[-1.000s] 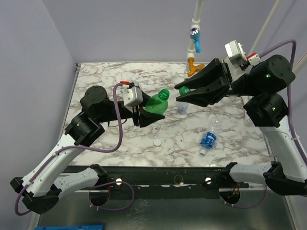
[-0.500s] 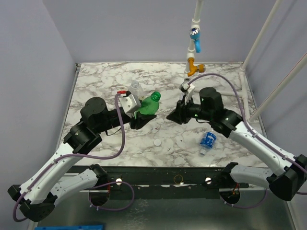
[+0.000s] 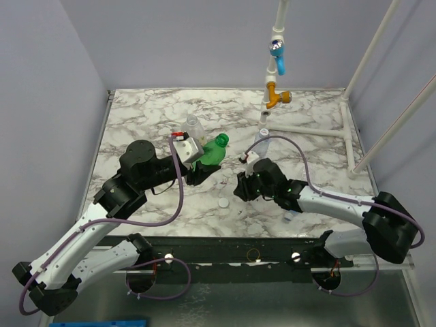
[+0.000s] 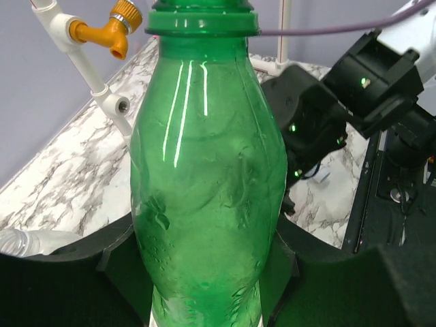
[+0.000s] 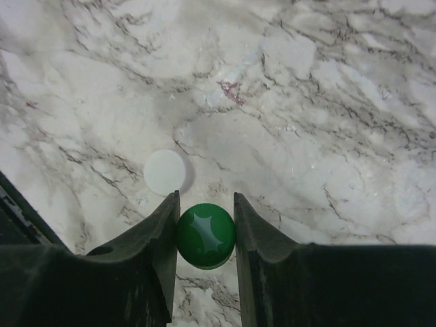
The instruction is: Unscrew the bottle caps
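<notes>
Left gripper (image 3: 202,166) is clamped round the tilted green bottle (image 4: 204,191), left of centre. Right gripper (image 5: 206,219), narrowly parted, pinches the green cap (image 5: 206,236) low over the table (image 5: 320,102), just right of 1 white cap (image 5: 165,172).

1. You are looking down on a white marble-patterned table (image 3: 150,109) with grey veining, filling the middle of the top view.
2. Plain lavender walls (image 3: 170,41) are closing it in along the top and left of the frame.
3. A white pipe (image 3: 280,20) is dropping in at top centre, carrying a blue valve (image 3: 276,54) above an orange valve (image 3: 276,96).
4. White poles (image 3: 372,46) are slanting across the upper right.
5. A black rail (image 3: 218,246) is running along the table's near edge, low in the frame.
6. Soft, even light is falling across the marble.
</notes>
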Controlling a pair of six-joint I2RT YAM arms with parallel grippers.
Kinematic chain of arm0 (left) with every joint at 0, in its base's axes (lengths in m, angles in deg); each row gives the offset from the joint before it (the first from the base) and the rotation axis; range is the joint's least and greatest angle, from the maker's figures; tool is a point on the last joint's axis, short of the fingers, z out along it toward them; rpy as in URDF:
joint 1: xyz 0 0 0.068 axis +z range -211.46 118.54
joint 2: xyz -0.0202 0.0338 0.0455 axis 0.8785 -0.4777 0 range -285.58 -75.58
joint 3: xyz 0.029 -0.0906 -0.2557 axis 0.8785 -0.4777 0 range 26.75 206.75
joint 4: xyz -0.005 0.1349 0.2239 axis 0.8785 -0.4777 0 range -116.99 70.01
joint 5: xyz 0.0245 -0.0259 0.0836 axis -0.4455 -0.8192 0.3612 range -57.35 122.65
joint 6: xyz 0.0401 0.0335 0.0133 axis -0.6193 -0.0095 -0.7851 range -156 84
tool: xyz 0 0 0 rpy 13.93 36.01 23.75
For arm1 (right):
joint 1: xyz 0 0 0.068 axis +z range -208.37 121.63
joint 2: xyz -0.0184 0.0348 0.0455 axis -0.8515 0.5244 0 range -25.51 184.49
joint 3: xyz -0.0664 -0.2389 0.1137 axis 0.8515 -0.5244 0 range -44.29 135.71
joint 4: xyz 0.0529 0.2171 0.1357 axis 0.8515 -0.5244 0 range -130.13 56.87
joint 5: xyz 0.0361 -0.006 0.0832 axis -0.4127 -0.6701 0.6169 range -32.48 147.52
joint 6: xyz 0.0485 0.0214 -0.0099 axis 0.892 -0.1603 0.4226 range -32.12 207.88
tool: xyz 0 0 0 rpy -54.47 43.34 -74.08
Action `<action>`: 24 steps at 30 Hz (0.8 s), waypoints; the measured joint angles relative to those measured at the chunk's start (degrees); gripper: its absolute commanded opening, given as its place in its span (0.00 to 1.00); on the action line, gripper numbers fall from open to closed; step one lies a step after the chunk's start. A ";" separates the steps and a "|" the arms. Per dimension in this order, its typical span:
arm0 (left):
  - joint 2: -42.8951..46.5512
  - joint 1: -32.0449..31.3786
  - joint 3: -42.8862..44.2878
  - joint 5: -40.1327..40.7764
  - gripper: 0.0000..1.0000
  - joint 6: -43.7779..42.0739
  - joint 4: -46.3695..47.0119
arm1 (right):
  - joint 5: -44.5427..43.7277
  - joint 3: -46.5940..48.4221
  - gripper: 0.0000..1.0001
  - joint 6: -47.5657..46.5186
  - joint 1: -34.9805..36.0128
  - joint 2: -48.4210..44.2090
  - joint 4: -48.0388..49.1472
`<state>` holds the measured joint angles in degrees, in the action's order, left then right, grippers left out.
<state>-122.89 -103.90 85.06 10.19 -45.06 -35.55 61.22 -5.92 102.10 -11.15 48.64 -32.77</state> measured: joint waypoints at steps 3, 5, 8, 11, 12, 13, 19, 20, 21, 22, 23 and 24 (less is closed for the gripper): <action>-0.07 0.00 0.00 0.00 0.00 -0.15 0.00 | -4.55 -2.32 0.09 0.70 2.82 3.45 3.32; -0.26 0.02 0.00 0.00 0.00 -0.28 0.00 | -7.02 -3.34 0.11 1.07 4.17 5.99 5.25; -0.79 0.07 0.00 0.00 0.00 -0.35 0.00 | -10.10 -4.63 0.25 1.64 5.53 9.16 7.65; -1.18 0.07 0.00 -0.02 0.00 -0.39 0.00 | -12.39 -4.72 0.50 2.16 5.97 11.34 9.11; -1.25 0.07 0.00 -0.02 0.00 -0.39 0.00 | -12.94 -4.72 0.54 2.36 6.01 11.65 9.44; -1.25 0.07 0.00 -0.02 0.00 -0.42 0.00 | -13.42 -4.72 0.60 2.75 6.03 11.74 9.79; -1.36 0.07 0.00 -0.07 0.00 -0.42 0.07 | -14.51 -5.35 0.76 4.26 6.10 9.73 9.62; -1.40 0.07 0.00 -0.07 0.00 -0.42 0.11 | -14.56 -5.40 0.77 4.39 6.10 8.35 8.70; -1.49 0.07 0.00 -0.09 0.00 -0.42 0.15 | -14.53 -5.38 0.78 4.46 6.10 6.54 7.76; -1.57 0.07 0.00 -0.11 0.00 -0.39 0.22 | -14.51 -5.20 0.81 4.44 6.10 4.28 6.49; -1.66 0.07 0.00 -0.13 0.00 -0.39 0.37 | -14.45 -4.90 0.82 4.42 6.10 1.66 5.18; -1.77 0.07 0.00 -0.13 0.00 -0.39 0.50 | -14.12 -4.15 0.84 4.37 6.10 -1.33 3.52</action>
<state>-124.66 -103.83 85.06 10.06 -45.45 -35.04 47.10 -10.07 106.47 -5.05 47.30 -29.25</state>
